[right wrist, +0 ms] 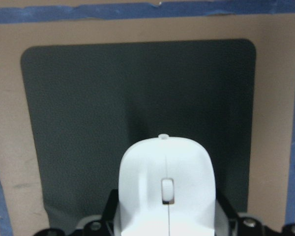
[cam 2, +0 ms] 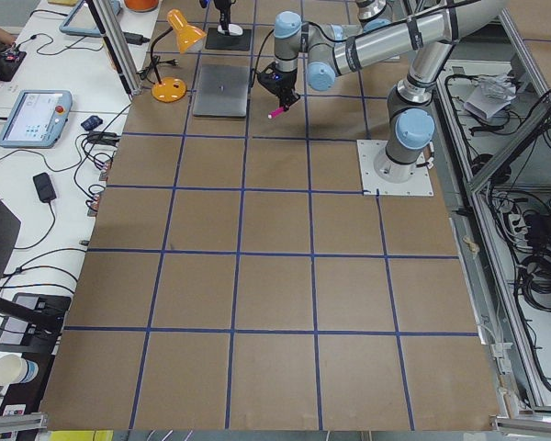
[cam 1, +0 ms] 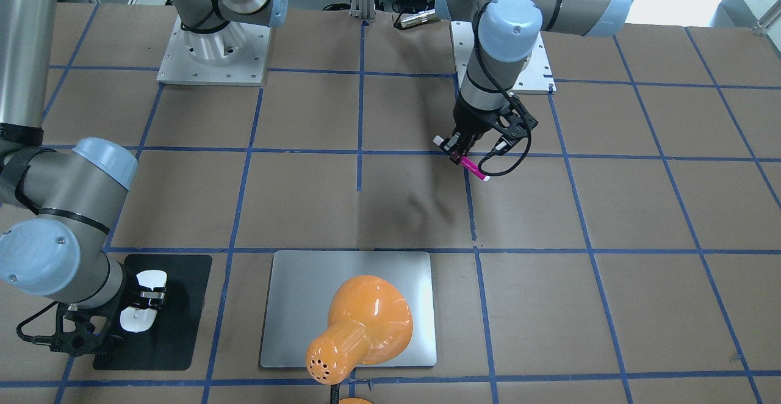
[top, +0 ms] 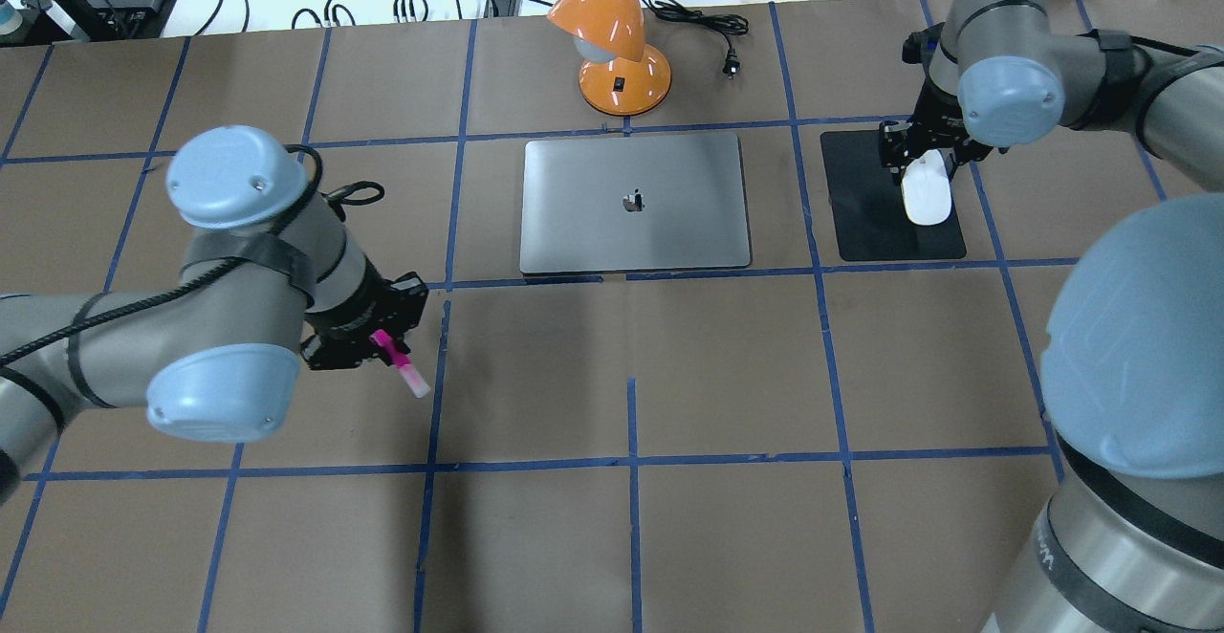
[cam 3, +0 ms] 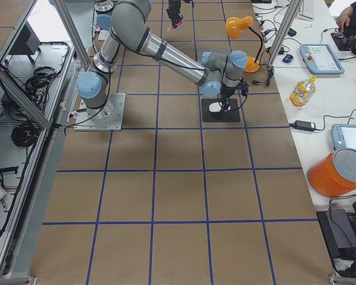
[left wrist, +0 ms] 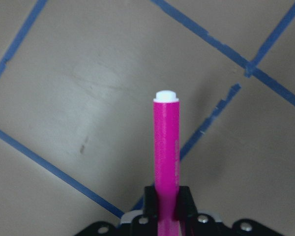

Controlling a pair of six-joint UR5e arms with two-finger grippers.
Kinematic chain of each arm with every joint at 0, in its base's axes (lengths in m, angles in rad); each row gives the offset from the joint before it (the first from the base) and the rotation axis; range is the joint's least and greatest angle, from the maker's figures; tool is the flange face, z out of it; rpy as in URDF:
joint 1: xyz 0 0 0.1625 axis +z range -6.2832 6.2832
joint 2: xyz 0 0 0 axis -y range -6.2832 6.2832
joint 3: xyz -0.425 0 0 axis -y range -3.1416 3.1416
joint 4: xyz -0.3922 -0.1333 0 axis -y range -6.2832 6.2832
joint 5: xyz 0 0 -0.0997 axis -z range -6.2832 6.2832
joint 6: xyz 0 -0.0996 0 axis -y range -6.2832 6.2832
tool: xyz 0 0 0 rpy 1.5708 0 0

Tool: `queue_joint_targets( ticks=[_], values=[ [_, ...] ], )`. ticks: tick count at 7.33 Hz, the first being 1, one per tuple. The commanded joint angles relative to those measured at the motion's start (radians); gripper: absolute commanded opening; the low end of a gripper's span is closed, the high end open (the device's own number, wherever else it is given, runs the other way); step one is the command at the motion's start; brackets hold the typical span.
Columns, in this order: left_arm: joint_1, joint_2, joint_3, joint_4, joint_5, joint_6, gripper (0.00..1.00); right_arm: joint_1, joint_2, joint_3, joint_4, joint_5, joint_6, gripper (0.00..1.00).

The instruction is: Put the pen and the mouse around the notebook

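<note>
My left gripper (top: pixel 378 341) is shut on the pink pen (top: pixel 405 373), which sticks out slanting over bare table, well to the left of the notebook (top: pixel 636 203). In the left wrist view the pen (left wrist: pixel 166 142) runs straight out from between the fingers, white end foremost. The silver notebook lies flat and closed at the far middle. My right gripper (top: pixel 923 166) is shut on the white mouse (top: pixel 928 201) over the black mat (top: pixel 865 203), right of the notebook. In the right wrist view the mouse (right wrist: pixel 164 167) sits between the fingers, with the mat (right wrist: pixel 88 123) beneath.
An orange desk lamp (top: pixel 622 69) stands just behind the notebook, its shade tilted toward it (cam 1: pixel 366 324). Blue tape lines grid the brown table. Cables, a bottle and other gear lie beyond the far edge. Both arm bases (cam 1: pixel 213 50) sit at the near side.
</note>
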Motion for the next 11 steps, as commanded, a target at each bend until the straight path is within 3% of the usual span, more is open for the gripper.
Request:
queue_joint_targets(
  ticks=[1,3,4,6,8,9,11],
  values=[
    [-0.096,-0.066,0.029,0.038,-0.036,-0.371,0.07,0.008,0.013,-0.01,0.001,-0.002,0.01,0.42],
    [-0.194,-0.165,0.142,0.05,-0.041,-0.582,0.07,0.005,0.013,-0.013,0.004,-0.008,0.004,0.43],
    [-0.216,-0.221,0.198,0.05,-0.059,-0.686,0.07,0.005,0.012,-0.014,0.007,-0.002,-0.002,0.99],
    [-0.278,-0.331,0.285,0.04,-0.066,-0.811,0.06,0.0,-0.023,-0.026,0.086,-0.007,0.0,1.0],
    [-0.29,-0.388,0.289,0.052,-0.07,-0.872,0.06,-0.001,-0.204,-0.091,0.4,-0.002,0.001,1.0],
    [-0.29,-0.408,0.289,0.05,-0.072,-0.892,0.06,0.012,-0.337,-0.085,0.491,0.013,0.01,1.0],
    [-0.29,-0.437,0.292,0.063,-0.072,-0.957,0.06,0.098,-0.485,-0.042,0.551,0.024,0.027,1.0]
  ],
)
